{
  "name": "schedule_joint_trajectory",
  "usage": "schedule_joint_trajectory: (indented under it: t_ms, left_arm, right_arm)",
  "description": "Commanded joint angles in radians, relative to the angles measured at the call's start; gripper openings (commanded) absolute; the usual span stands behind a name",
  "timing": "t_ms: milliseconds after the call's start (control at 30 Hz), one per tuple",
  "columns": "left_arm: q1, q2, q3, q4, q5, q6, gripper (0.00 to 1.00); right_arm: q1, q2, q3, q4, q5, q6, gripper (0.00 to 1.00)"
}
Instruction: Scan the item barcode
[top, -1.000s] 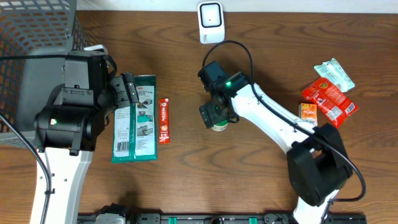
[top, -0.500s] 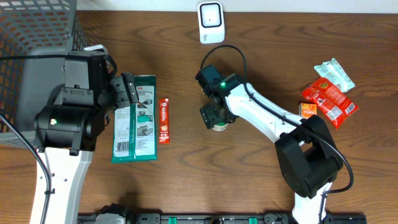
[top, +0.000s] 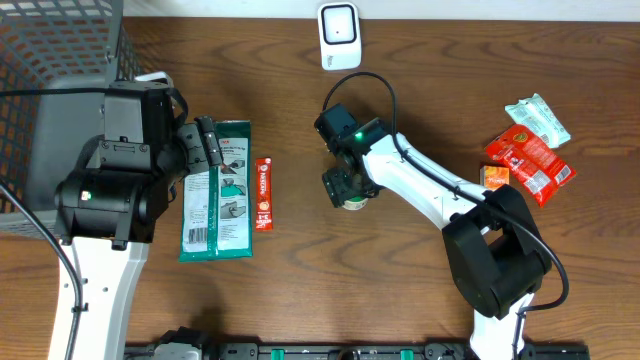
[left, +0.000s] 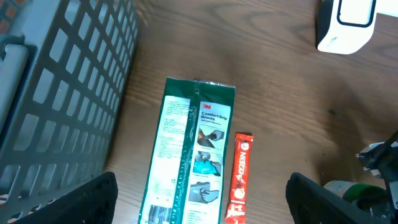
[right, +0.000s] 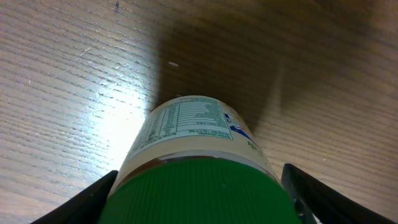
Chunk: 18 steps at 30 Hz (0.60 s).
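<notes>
A jar (right: 198, 134) with a green ribbed lid and a pale printed label stands on the wooden table, seen from the lid end. My right gripper (right: 199, 202) has a finger at each side of the lid and is closing on it. From overhead the jar (top: 353, 203) peeks out under the right gripper (top: 346, 188), mid-table. The white barcode scanner (top: 339, 35) stands at the far edge, also in the left wrist view (left: 346, 23). My left gripper (left: 201, 202) hangs open above a green glove pack (left: 194, 155), holding nothing.
A red stick packet (top: 264, 193) lies beside the green pack (top: 220, 190). A grey wire basket (top: 60, 50) fills the far left corner. Red packets (top: 530, 160), a small orange box (top: 495, 179) and a white-green pouch (top: 537, 118) lie at the right.
The right arm has swung its elbow in and its fingers have closed in on the jar's lid. The left arm has not moved.
</notes>
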Motion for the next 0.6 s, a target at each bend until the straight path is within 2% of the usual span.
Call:
schedule_joint_trajectory:
  t_ms: [0, 100, 267, 567]
  left_arm:
    - [0.002, 0.002, 0.005, 0.0, -0.009, -0.009, 0.87]
    - [0.002, 0.002, 0.005, 0.0, -0.009, -0.009, 0.87]
    - [0.002, 0.002, 0.005, 0.0, -0.009, -0.009, 0.87]
    - [0.002, 0.002, 0.005, 0.0, -0.009, -0.009, 0.87]
  right_arm:
    - [-0.001, 0.013, 0.004, -0.001, -0.017, 0.012, 0.71]
    - [-0.001, 0.013, 0.004, 0.0, -0.016, 0.011, 0.69]
    - [-0.002, 0.006, 0.028, -0.003, -0.016, 0.011, 0.61]
    - [0.0, -0.092, 0.132, -0.074, -0.017, 0.007, 0.58]
